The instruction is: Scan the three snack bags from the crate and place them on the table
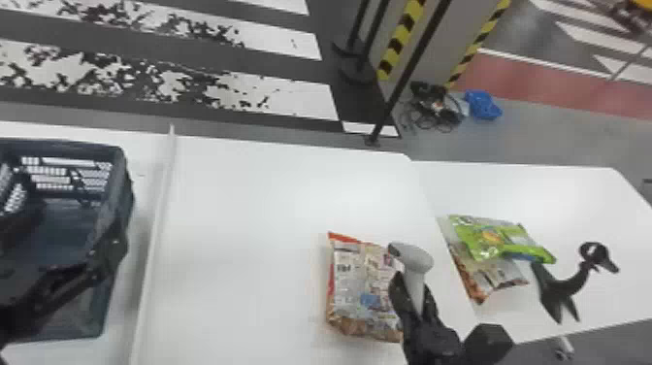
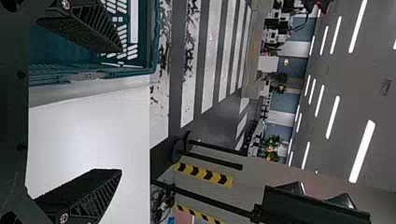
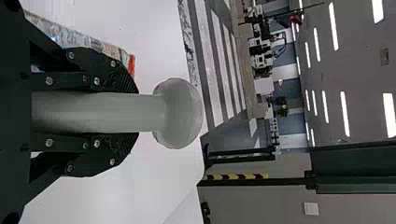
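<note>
**Dip left from the right claw (image 3: 136, 112) to meet the nearest snack bag (image 1: 361, 286)**

Lies flat on the middle worktop (image 1: 252, 233), just left of the scanner (image 1: 417, 259) and partly behind it in the head view, long axis running roughly near to far. Falls closest to the right claw, clamped around the scanner's handle. Should need only a small leftward, downward aim to be read, if still unscanned. Would then suit the left claw (image 2: 121, 110), spread wide over by the crate (image 1: 73, 147) and well apart, so would call for a long reach rightward. Might sag or crumple in a pinch. Looks pale, printed and crinkled, with red along the left and far edges, a blue patch, and brownish towards the near end. Leave be the green bag (image 1: 495, 238), resting partly over the orange-brown bag (image 1: 490, 279) on the right-hand worktop (image 1: 572, 204).
</note>
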